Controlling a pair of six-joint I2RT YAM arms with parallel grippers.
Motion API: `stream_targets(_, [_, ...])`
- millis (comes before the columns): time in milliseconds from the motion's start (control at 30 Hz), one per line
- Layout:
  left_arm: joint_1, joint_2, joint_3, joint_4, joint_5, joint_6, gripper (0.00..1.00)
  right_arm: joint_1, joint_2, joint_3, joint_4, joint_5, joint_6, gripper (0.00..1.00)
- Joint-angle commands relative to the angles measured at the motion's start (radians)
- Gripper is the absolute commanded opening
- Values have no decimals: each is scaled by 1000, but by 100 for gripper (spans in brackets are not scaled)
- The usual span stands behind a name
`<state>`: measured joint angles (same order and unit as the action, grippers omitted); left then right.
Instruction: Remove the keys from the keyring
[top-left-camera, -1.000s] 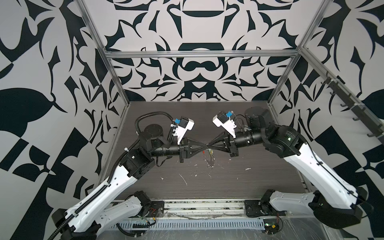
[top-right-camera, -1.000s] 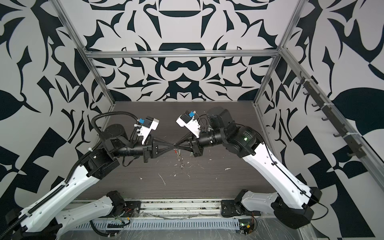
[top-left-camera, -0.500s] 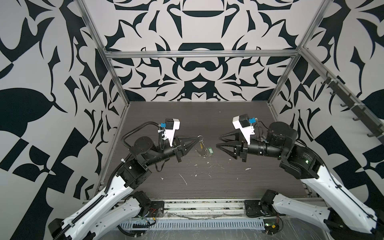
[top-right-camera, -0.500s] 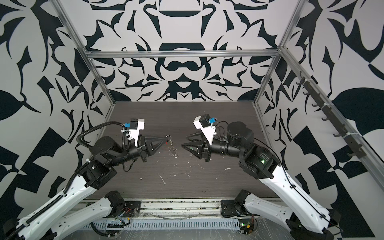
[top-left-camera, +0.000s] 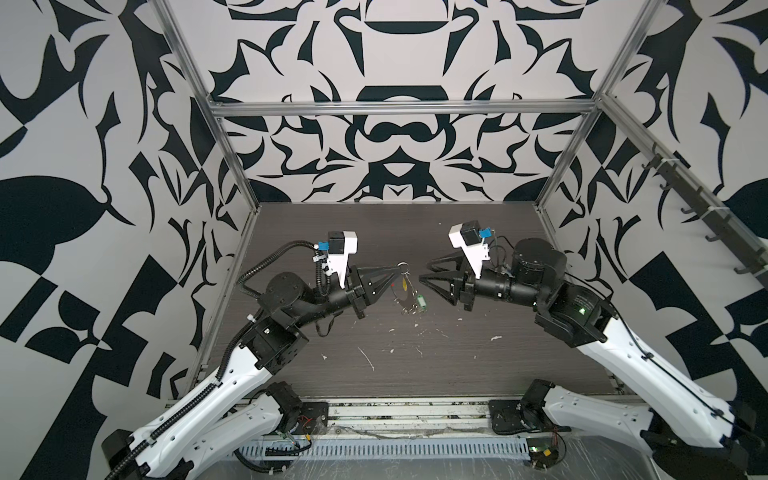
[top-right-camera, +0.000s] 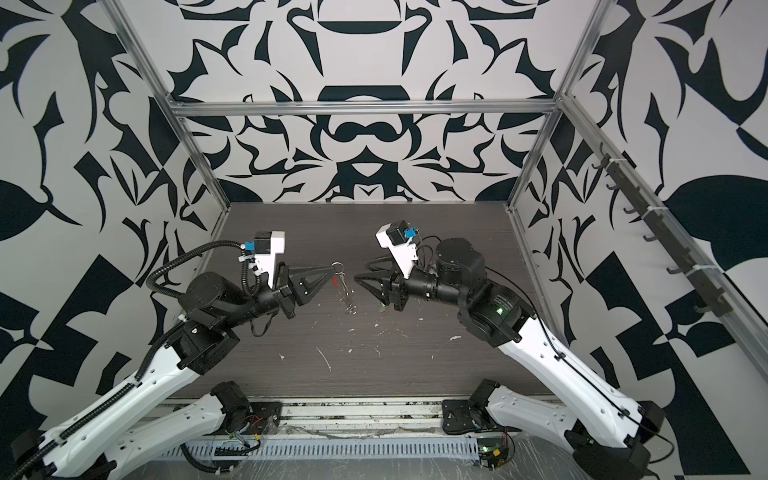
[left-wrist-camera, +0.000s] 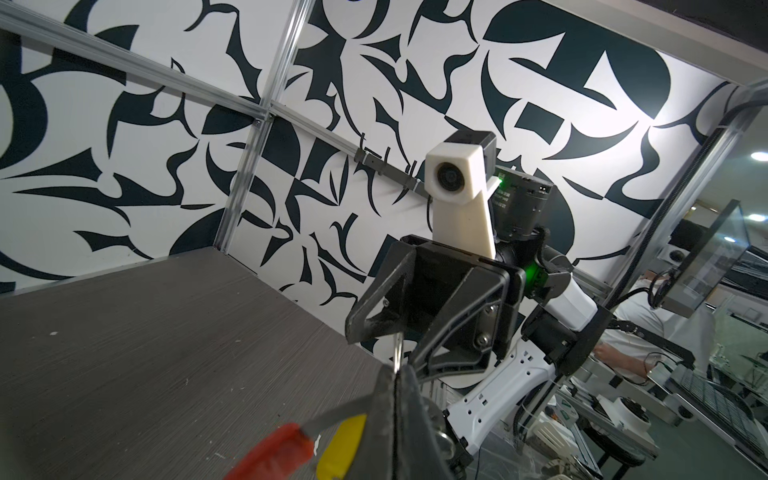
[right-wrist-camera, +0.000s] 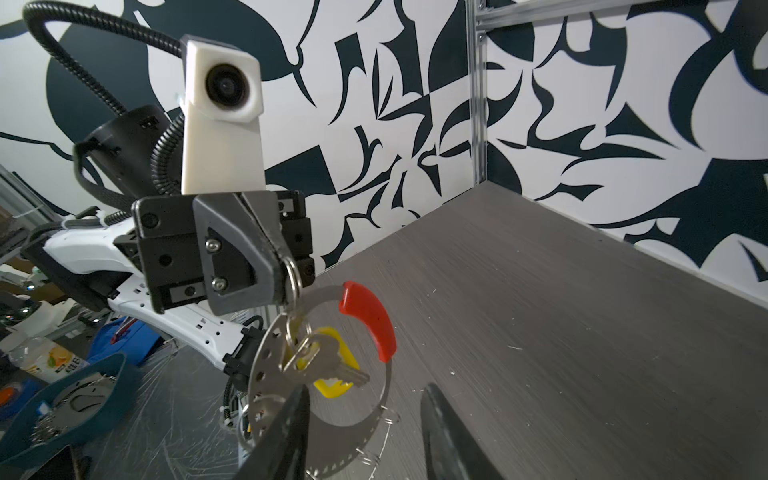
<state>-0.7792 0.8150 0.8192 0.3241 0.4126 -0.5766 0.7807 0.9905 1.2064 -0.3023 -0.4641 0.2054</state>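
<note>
- The keyring (right-wrist-camera: 266, 365) hangs above the table from the left gripper (right-wrist-camera: 282, 278), whose fingers are clenched on a small wire ring at the top of the hoop. The red sleeve (right-wrist-camera: 370, 320) curves along the upper side.
- The yellow-tagged key (right-wrist-camera: 328, 368) dangles inside the hoop, so it is not yet off.
- The green-tagged key (top-left-camera: 419, 299) appears to lie loose on the table just beside the lower part of the hoop. I judge it freed, though its link is too small to check.
- A second ago both grippers met tip to tip at the centre. Now they have drawn apart, and the right gripper (top-left-camera: 424, 270) has let go, its jaws spread and empty and close to the hoop.
- That suggests one key is done. The right arm probably has to come back for the yellow one.
- The table (top-left-camera: 498, 249) is dark grey woodgrain, strewn with white flecks (top-left-camera: 368, 359) nearer the arm bases.
- Black-and-white patterned walls (top-left-camera: 399, 158) enclose the cell on three sides, edged by an aluminium frame (top-left-camera: 399, 109).
</note>
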Motion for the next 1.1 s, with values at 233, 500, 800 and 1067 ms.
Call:
stream_targets(233, [-2,13,-12,88,63,-19,0,20,-10,-5,117,-48,-7,48])
stream_targets(500, [-2,10,-15,99,63,-19,0,46,-24,-22,127,-29,-26,45])
stream_targets(800, [-2,16,-18,113,63,-28,0,92,-14,-39,138,5,-44,47])
stream_targets(1067, [-1,26,-18,132,79,-44,0,119,12,-39,156,36,-55,47])
